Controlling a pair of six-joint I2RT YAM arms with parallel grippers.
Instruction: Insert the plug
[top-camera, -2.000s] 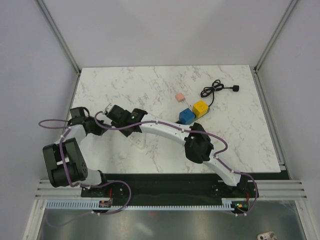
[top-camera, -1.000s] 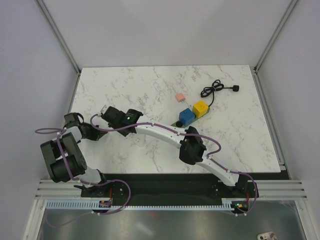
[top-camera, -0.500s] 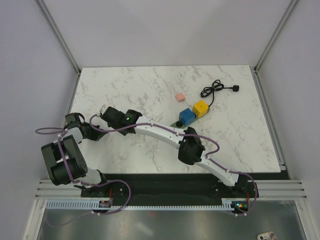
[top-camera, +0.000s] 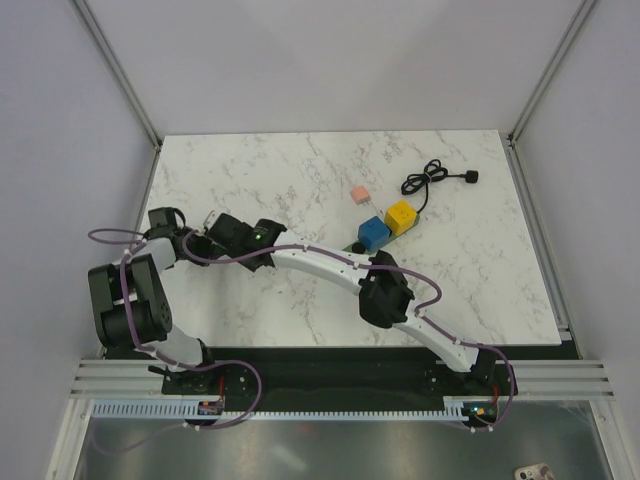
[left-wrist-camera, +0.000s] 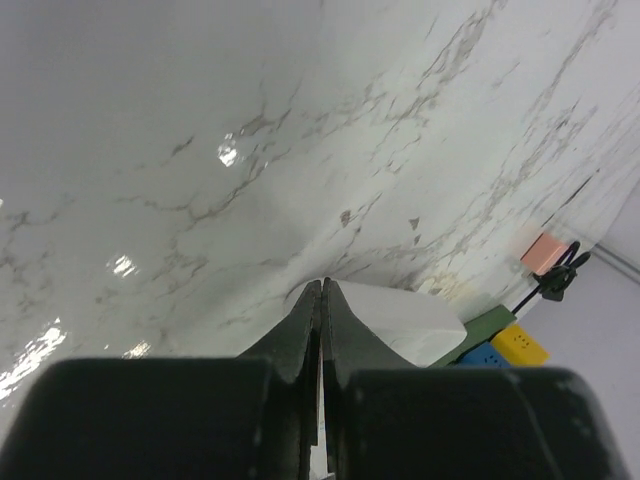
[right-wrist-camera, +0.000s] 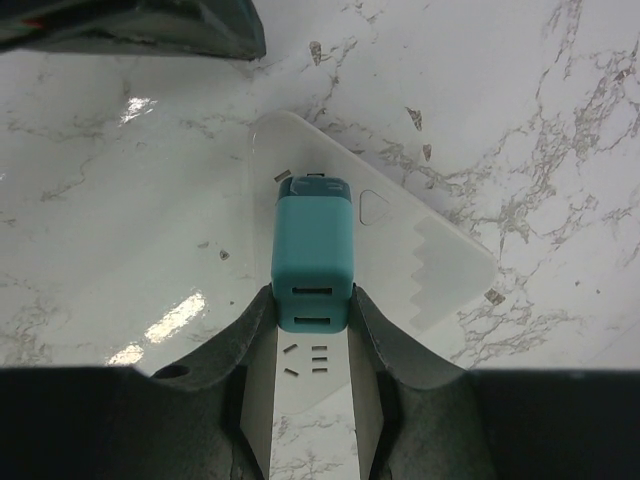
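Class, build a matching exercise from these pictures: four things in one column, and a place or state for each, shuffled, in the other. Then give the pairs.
1 teal plug
2 left gripper
3 black cable
4 pink cube

A shut, empty
B loosely coiled
C clamped in the right gripper
D just beyond the blue cube

Pairs: 1-C, 2-A, 3-B, 4-D

Over two seconds the right arm (top-camera: 320, 262) shifts slightly left across the desk (top-camera: 300, 170). Its elbow (top-camera: 385, 292) shifts left with it, but the right jaws end up hardly nearer the desk's left edge. The left arm (top-camera: 130, 295), swung out toward that edge a second ago, now turns back inward, bringing the left jaws just beside the right jaws. Its purple cable (top-camera: 105, 237) loops higher.
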